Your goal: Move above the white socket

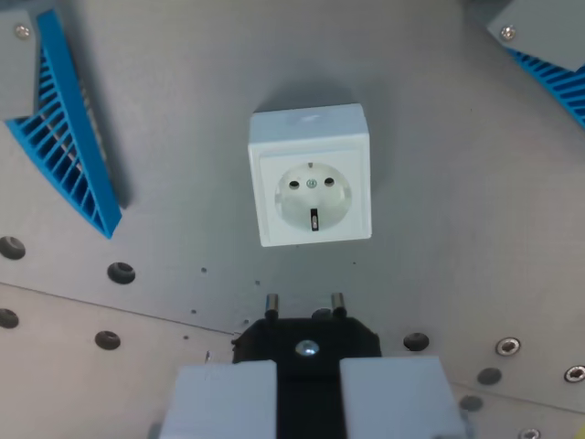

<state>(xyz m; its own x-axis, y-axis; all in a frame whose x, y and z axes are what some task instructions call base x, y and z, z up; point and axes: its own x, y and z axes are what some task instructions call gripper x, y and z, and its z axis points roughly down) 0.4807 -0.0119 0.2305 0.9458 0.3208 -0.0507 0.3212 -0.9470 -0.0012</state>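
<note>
A white square socket lies on the grey metal plate in the middle of the wrist view, its round recess with two pin holes facing the camera. At the bottom centre my gripper is shut on a black plug. The plug's two metal pins point towards the socket and end a short way below its lower edge. The pale grey fingers press on the plug from both sides. Nothing touches the socket.
A blue ribbed piece with a grey block stands at the wrist view's left, and another at the top right corner. Screw holes and bolts dot the plate along the bottom, where a seam crosses it.
</note>
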